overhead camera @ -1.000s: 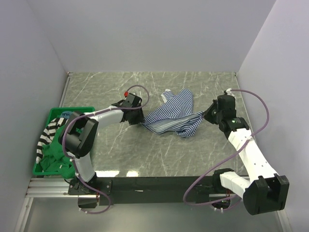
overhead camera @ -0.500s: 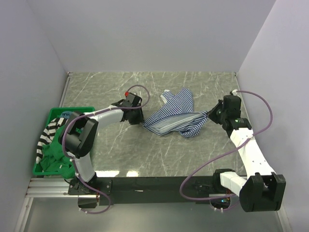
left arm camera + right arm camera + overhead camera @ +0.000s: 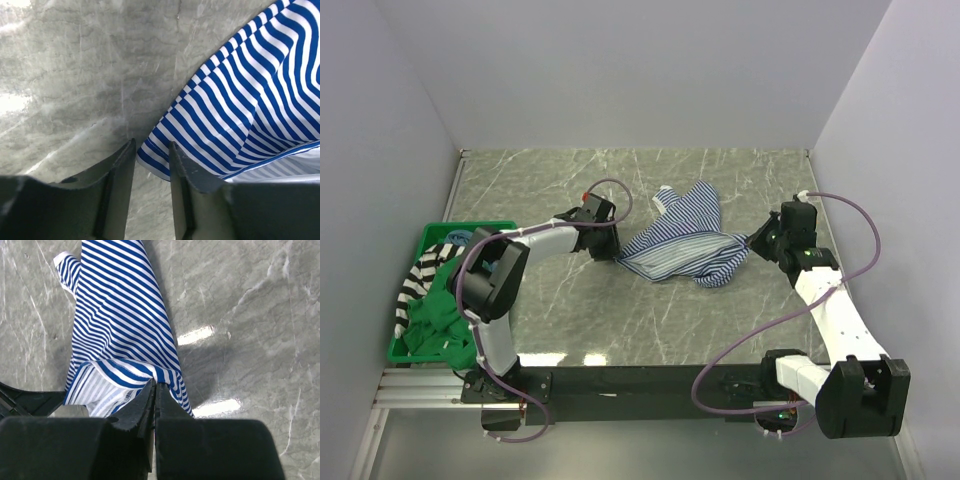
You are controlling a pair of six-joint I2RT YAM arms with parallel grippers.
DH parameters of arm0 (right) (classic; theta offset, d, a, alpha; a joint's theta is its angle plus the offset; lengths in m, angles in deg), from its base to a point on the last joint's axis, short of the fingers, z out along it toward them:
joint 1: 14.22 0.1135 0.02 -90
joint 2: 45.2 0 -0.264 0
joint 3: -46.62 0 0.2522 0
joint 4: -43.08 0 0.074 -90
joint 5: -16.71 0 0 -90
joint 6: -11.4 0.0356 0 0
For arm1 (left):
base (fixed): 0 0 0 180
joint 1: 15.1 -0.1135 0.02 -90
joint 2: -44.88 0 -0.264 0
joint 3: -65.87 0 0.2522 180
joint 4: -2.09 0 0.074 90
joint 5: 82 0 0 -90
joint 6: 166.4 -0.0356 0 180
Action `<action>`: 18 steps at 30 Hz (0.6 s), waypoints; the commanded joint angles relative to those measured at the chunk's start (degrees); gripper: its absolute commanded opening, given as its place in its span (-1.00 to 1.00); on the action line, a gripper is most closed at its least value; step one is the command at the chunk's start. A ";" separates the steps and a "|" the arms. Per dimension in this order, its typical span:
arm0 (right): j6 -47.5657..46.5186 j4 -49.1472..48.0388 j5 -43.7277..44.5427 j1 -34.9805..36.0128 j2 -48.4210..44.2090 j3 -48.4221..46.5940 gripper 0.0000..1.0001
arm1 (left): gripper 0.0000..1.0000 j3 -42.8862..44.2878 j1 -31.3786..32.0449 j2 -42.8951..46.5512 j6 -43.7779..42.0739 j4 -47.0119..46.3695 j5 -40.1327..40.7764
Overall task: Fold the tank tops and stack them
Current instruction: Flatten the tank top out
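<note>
One striped top [image 3: 240, 110] corner lies within left claw [image 3: 151, 146].

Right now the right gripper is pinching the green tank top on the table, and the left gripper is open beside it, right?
Wrong top: the right gripper is pinching the navy-white striped tank top on the table, as the right wrist view shows. The left gripper is open beside it.

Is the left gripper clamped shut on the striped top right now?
No, the left gripper has its jaws apart, with the hem corner of the striped top only at the gap between their tips.
</note>
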State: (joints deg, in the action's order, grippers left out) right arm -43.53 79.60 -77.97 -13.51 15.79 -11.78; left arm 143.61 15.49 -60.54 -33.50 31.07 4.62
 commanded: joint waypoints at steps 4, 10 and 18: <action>-0.26 -2.37 -0.58 -0.53 -1.49 -0.09 -1.00 | -0.35 0.97 1.05 -2.59 -0.53 -0.90 -0.84; 0.35 -3.34 -3.39 -0.45 -1.84 -2.46 -1.00 | -0.99 3.24 1.14 -1.28 -0.18 1.12 0.47; 0.79 -5.80 -9.99 0.61 -0.96 -17.90 -1.00 | -0.99 20.10 -4.04 13.48 -1.41 12.45 5.83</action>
State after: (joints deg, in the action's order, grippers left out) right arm -43.02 79.41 -84.68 -13.45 15.44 -20.89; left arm 155.09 13.78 -57.59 -33.59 41.04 6.52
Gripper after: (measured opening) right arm 0.007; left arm 0.015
